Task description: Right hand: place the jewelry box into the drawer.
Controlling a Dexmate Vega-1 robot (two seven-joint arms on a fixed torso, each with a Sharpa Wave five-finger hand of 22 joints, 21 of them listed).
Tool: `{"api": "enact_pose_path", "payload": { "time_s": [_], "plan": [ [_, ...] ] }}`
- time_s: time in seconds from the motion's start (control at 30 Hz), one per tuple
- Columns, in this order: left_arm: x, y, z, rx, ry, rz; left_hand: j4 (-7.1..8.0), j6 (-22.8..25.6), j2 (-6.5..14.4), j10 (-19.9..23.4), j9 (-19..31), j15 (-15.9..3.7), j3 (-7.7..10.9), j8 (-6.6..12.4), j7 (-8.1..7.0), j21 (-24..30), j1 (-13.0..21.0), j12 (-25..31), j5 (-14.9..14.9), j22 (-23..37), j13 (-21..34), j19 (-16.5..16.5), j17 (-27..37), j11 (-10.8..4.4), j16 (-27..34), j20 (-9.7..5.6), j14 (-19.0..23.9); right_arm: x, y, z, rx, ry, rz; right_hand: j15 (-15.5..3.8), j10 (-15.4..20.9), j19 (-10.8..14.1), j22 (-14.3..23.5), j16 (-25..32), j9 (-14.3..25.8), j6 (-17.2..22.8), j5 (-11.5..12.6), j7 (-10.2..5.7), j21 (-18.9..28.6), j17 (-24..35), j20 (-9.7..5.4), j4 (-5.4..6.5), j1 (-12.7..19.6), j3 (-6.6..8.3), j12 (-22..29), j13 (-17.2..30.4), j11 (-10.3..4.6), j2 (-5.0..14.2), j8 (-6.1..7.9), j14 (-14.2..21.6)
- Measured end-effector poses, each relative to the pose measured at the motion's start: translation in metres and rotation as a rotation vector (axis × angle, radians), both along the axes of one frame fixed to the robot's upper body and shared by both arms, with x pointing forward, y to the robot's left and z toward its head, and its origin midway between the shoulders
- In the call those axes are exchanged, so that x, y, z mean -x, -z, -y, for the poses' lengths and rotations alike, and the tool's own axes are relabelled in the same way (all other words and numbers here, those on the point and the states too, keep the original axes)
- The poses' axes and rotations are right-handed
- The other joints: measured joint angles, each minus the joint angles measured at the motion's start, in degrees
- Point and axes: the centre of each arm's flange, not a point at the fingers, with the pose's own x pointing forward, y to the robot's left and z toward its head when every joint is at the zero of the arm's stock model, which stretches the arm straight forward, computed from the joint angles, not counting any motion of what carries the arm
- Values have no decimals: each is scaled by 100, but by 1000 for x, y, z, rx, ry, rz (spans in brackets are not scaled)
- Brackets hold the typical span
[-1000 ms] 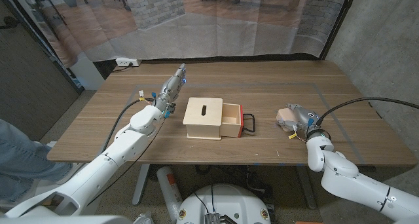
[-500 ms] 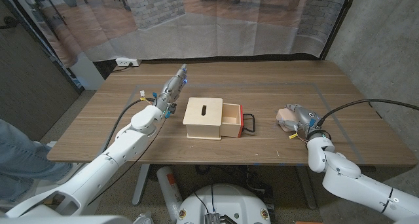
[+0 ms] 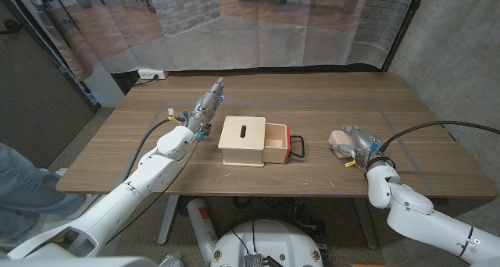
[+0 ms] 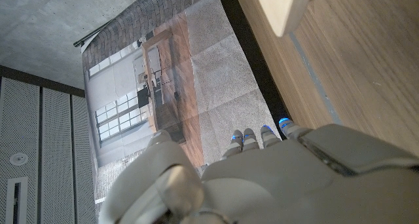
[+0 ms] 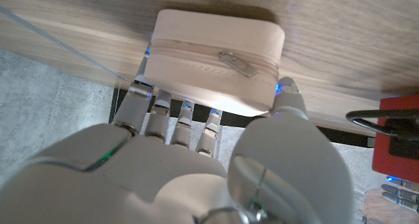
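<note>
The pale pink zipped jewelry box (image 3: 339, 139) (image 5: 213, 57) lies on the table, right of the wooden drawer box (image 3: 243, 140). Its drawer (image 3: 275, 144) is pulled out to the right, with a red front and black handle (image 3: 298, 146) (image 5: 383, 116). My right hand (image 3: 357, 140) (image 5: 196, 165) is at the jewelry box: in the right wrist view its fingers (image 5: 141, 93) reach along one side and the thumb (image 5: 288, 99) presses the other, gripping it. My left hand (image 3: 206, 104) (image 4: 262, 158) stands left of the drawer box with fingers stretched out, holding nothing.
A taped rectangle outline marks the tabletop (image 3: 406, 111) around the work area. A corner of the wooden box (image 4: 288, 8) shows in the left wrist view. A person's leg in jeans (image 3: 19, 185) is at the picture's left edge.
The right forearm has shifted slightly and the hand has risen a little, gripping the jewelry box. The wooden box, the drawer and the left hand have not moved.
</note>
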Motion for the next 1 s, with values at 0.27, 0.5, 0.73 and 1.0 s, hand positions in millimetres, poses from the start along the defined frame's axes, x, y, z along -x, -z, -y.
{"api": "enact_pose_path", "payload": {
  "time_s": [0.27, 0.5, 0.73, 1.0],
  "plan": [
    [2, -1, 1, -1, 1, 4, 0, 0, 0, 0, 0, 0, 0, 0, 0, 0, 0, 0, 0, 0, 0, 0, 0, 0, 0, 0, 0, 5, -6, -3, -20, -36, 42, -81, 383, 167, 9, 24, 26, 0, -45, 0, 33, 61, -159, -9, 29, 9, 77, 51, -319, -29, 0, 141],
    [3, -1, 0, -4, -3, 7, 17, 0, 0, 0, 0, 0, -17, 0, 0, 0, 0, 0, -22, 0, 0, 0, 0, 0, 0, 0, 0, 8, -11, -5, -26, -50, 76, -141, 452, 167, 9, 24, 52, 184, -133, 20, 33, 141, -159, -12, 52, 60, 99, 44, -349, -52, 44, 222],
    [5, -2, 0, -7, -4, 10, 23, 0, 22, 0, 0, 0, -23, 0, 0, 0, 22, 0, -22, 0, 0, 0, 0, 0, 0, 0, 0, 11, -18, -6, -30, -61, 113, -150, 525, 167, 9, 28, 80, 265, -210, 1, 32, 204, -159, -15, 104, 97, 165, 55, -360, -105, 85, 276],
    [5, -3, -1, -11, -7, 9, 5, 0, 22, 0, 0, 0, -41, 0, 0, 0, 22, 0, -22, 0, 0, 0, 0, 0, 0, -1, 0, 14, -23, -7, -58, -84, 141, -130, 586, 167, 9, 67, 85, 378, -254, 31, 32, 265, -159, -24, 134, 151, 210, 81, -360, -134, 128, 336]
  ]
}}
